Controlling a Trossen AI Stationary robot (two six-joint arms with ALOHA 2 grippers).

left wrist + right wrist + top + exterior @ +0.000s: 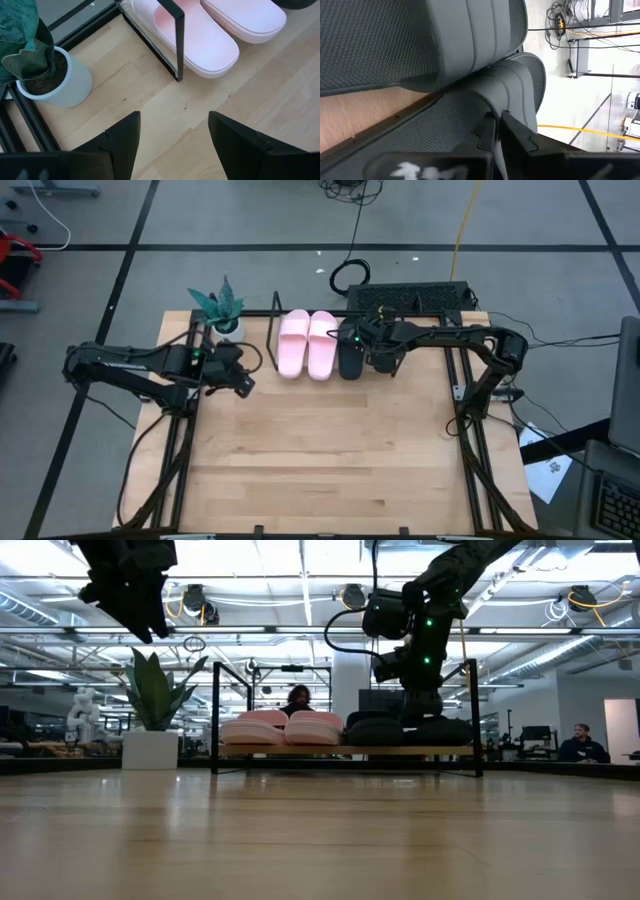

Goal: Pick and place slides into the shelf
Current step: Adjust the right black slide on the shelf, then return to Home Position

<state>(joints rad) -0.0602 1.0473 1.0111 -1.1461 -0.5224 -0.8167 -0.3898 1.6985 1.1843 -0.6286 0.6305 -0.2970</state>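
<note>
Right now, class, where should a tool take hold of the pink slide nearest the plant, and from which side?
On that pink slide, I'd pinch the wide strap from above: it arches clear of the footbed, while the wire end frame and the other pink slide hem in both sides.

Grey floor (250, 225) crossed by black tape lines surrounds the pale wooden worktop (320, 450); ceiling strip lights (300, 580) glow over seated people (580, 745) behind

The dark two-finger left gripper (172, 145) hangs raised with its fingers spread wide apart. The dark two-finger right gripper (497, 132), arm outstretched, has its fingers pressed nearly together.
</note>
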